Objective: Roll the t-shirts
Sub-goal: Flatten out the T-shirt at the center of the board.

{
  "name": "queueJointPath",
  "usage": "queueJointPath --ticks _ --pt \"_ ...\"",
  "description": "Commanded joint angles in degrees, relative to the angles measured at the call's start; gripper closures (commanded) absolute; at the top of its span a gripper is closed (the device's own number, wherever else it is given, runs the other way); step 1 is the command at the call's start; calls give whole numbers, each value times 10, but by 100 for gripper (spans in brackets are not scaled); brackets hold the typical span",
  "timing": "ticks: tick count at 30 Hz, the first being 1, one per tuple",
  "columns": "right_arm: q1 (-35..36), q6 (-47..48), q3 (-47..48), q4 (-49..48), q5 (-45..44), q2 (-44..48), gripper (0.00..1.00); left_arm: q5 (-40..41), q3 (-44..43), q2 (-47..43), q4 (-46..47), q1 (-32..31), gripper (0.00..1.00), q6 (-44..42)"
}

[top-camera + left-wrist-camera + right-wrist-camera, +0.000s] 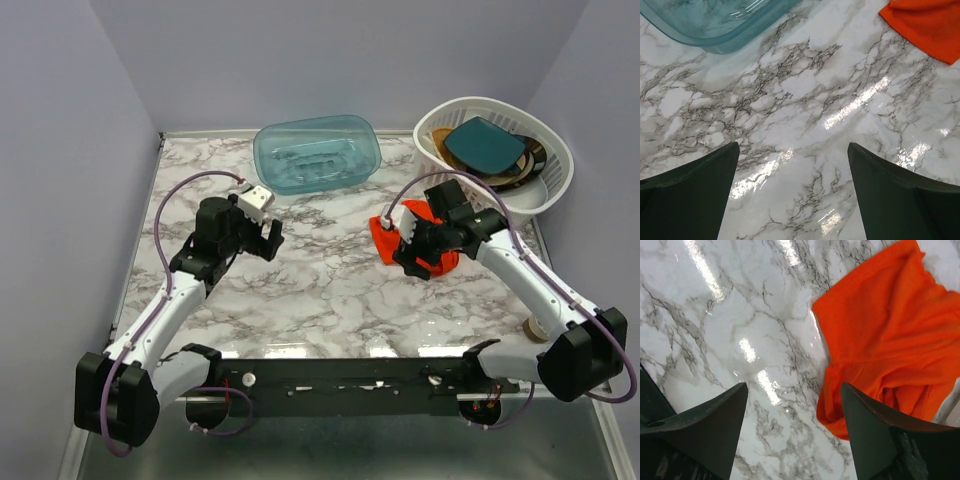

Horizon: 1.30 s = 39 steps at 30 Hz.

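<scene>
The orange-red t-shirt [384,238] lies bunched on the marble table right of centre, mostly hidden under my right arm in the top view. In the right wrist view the t-shirt [885,335] fills the upper right, with a folded edge by my right finger. My right gripper [794,390] is open and empty, hovering over the shirt's near edge. My left gripper [793,150] is open and empty over bare marble at centre left, with a corner of the shirt [925,22] far ahead of it.
A translucent teal plastic tub [317,152] stands at the back centre; it also shows in the left wrist view [705,22]. A white basket [555,160] with dishes stands at the back right. A small brown round thing [536,329] lies near the right front edge.
</scene>
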<state>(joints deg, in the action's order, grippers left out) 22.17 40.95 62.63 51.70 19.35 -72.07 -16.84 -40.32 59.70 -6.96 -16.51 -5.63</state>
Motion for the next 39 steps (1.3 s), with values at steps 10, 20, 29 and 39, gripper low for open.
queueJointPath --ticks 10,20,29,39 --pt "53 182 -80 -184 -117 -117 24 -3 19 -54 -67 26 1 -33" --pt "59 262 -28 -223 -130 -250 43 -10 16 -42 -69 61 1 -34" --pt "113 182 127 -108 -83 -231 99 -5 20 -45 -60 73 1 -40" --pt "176 -104 720 72 17 -212 99 64 17 -38 9 78 1 -1"
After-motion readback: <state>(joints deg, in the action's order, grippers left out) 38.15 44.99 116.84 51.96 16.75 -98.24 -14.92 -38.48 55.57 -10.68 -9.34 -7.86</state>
